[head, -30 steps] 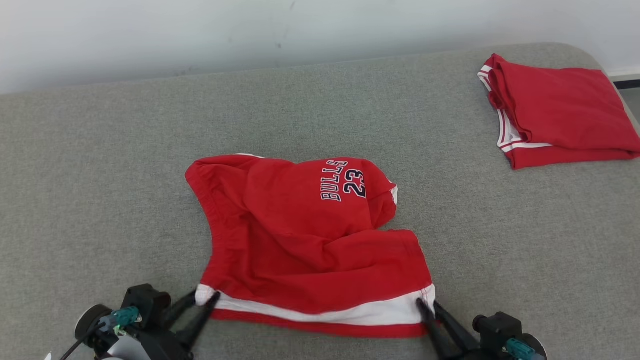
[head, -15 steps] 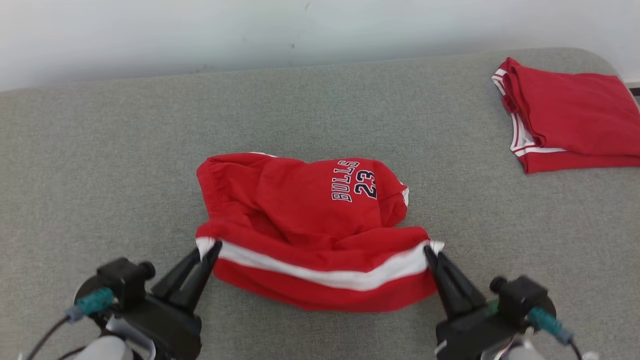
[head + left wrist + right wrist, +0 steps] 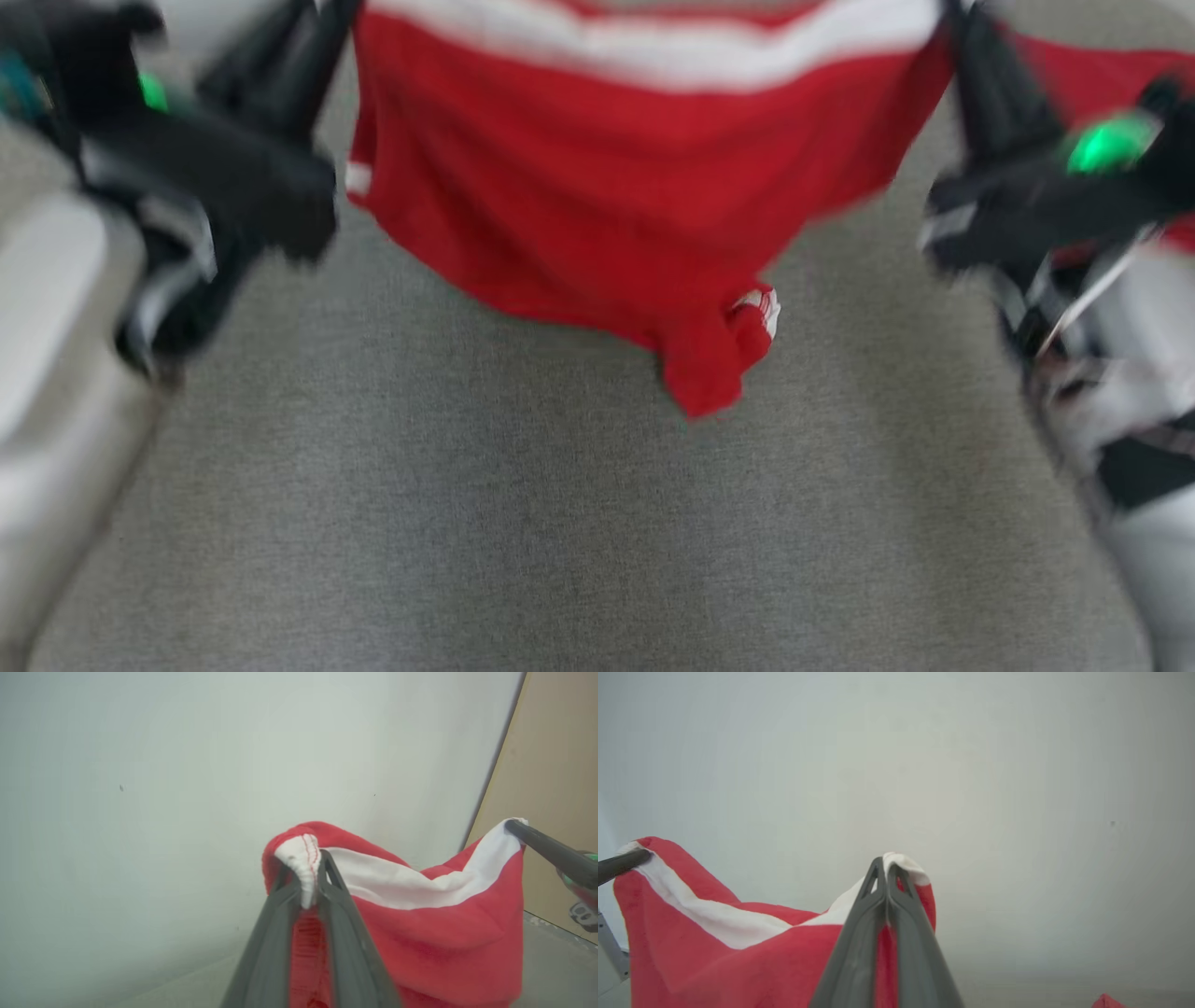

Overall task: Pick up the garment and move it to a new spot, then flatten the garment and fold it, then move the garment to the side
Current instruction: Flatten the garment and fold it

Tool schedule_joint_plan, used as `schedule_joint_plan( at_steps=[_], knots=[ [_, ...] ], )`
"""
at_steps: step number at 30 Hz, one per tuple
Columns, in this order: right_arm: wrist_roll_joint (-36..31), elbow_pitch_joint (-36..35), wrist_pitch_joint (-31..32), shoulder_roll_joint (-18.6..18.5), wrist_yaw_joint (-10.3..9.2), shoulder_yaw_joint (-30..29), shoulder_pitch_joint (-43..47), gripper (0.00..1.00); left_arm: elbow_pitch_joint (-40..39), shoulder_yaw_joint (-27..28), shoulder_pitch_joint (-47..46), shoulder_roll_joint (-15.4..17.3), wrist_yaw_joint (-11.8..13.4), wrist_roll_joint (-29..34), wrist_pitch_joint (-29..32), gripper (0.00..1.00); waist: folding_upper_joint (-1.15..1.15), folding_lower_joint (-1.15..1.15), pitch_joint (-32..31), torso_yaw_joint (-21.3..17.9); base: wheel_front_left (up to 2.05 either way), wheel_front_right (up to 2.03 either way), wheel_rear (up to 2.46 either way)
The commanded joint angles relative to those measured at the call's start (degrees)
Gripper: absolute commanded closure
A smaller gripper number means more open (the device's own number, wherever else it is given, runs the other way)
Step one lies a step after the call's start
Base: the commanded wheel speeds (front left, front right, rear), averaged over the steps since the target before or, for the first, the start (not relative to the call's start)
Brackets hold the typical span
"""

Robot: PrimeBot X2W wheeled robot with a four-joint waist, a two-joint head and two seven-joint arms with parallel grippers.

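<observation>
Garment (image 3: 635, 187), red, white band, hanging

Under me spreads a grey woven-fabric surface (image 3: 560, 541), flat and soft-looking. At its far right a patch of red cloth (image 3: 1074, 70) lies on it, blurred and partly hidden; I cannot make out its shape

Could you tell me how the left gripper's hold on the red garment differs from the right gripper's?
The left gripper pinches a thick bunch of the red, white-striped cloth garment, its dark fingers slightly apart; the right gripper clamps thinner cloth, fingers almost touching. The left holds the stripe's left end, the right its right end. Both are shut on the garment, which hangs between them.
</observation>
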Motion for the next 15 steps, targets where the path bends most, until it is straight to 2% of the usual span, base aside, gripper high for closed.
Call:
schedule_joint_plan(
  at_steps=[1,7,12,15],
  knots=[
    [1.37,0.66,0.76,-0.5,-0.18,-0.54,-3.96,1.0,0.77,-0.36,-3.96,-0.6,0.03,-0.87,0.43,1.0,-0.01,-0.01,6.68,0.51,0.0,0.0,0.0],
    [5.82,7.3,5.45,-0.7,-0.18,-3.62,-25.68,1.0,7.23,-3.05,-24.67,-3.12,0.03,-3.79,2.12,1.0,-0.01,-0.01,13.52,1.08,0.0,0.0,0.0],
    [4.95,16.58,7.55,-1.13,-0.17,-4.0,-42.36,1.0,14.7,-6.35,-39.12,-4.26,0.03,-6.21,1.23,1.0,-0.01,-0.01,16.9,1.55,0.0,0.0,0.0],
    [4.31,21.0,7.61,-1.13,-0.17,-3.58,-48.25,1.0,17.64,-8.58,-43.98,-4.51,0.03,-7.76,0.94,1.0,-0.01,-0.01,17.73,1.55,0.0,0.0,0.0]
  ],
)
